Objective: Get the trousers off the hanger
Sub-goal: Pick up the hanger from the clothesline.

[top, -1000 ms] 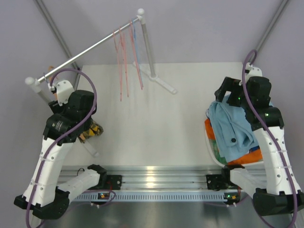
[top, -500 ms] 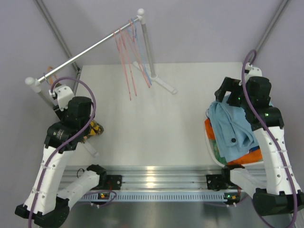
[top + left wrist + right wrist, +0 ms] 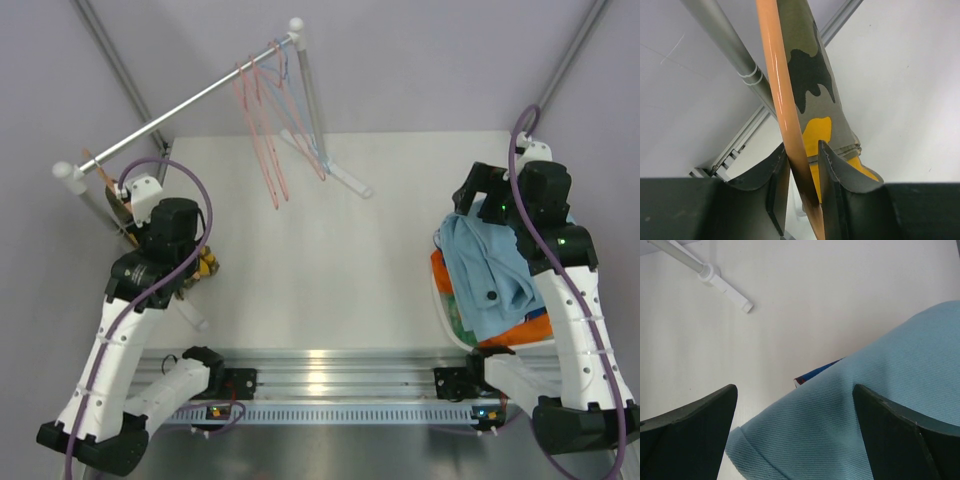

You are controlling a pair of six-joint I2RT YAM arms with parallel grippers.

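Note:
The olive camouflage and yellow trousers (image 3: 810,75) hang over an orange hanger (image 3: 777,75) at the left end of the rack, and show below my left arm (image 3: 205,265). My left gripper (image 3: 802,155) has its jaws narrow around the hanger bar, with slim gaps beside it. It sits at the rack's left post (image 3: 128,205). Open wide, my right gripper (image 3: 794,390) hovers just above the light blue trousers (image 3: 865,415). These top a pile (image 3: 490,265) with the orange trousers (image 3: 535,328) and a blue patterned edge (image 3: 815,374).
The metal rail (image 3: 190,100) slants from the left post up to the upright at the back. Several empty pink and blue hangers (image 3: 265,130) dangle near its top end. The rack's white foot (image 3: 340,175) lies on the table. A white basket (image 3: 440,300) holds the pile.
My left arm has shifted down and slightly right and its jaws have narrowed round the orange hanger. The empty hangers have swung. The right arm has stayed still.

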